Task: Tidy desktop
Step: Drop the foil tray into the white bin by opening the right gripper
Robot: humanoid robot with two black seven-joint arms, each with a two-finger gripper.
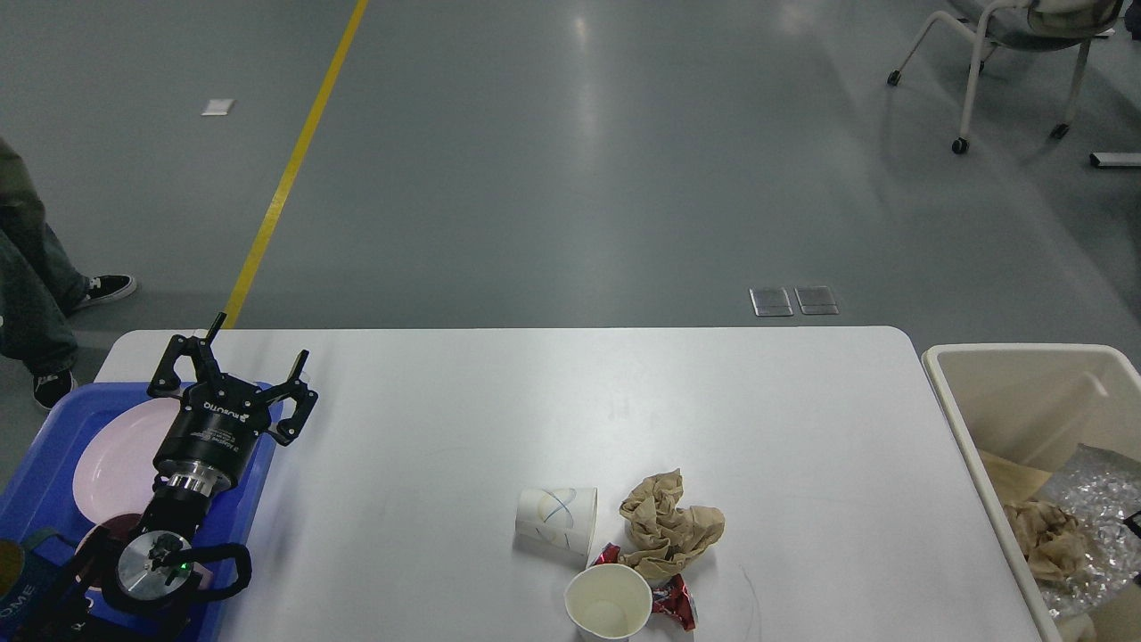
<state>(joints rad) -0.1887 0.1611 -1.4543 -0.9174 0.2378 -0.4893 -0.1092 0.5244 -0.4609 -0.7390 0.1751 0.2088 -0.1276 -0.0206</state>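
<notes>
Upright paper cup (pixel 608 603): nearest worktop edge; red wrapper (pixel 675 602) just beside it
Crumpled brown paper (pixel 667 524): behind the wrapper; tipped paper cup (pixel 557 521) lies to its left
Left end effector (pixel 242 374): fingers spread apart, empty, above the blue tray (pixel 40 468) holding a pink plate (pixel 111 464)
Right end effector: out of sight
Worktop (pixel 499 410): white, spans the middle; beige bin (pixel 1016 392) at its right end

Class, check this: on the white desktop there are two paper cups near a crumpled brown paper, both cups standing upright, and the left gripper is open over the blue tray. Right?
Not quite. The head view shows only one cup upright; the other cup lies on its side. The rest holds: both sit on the desktop by the brown paper, and the left gripper is open over the blue tray.
</notes>
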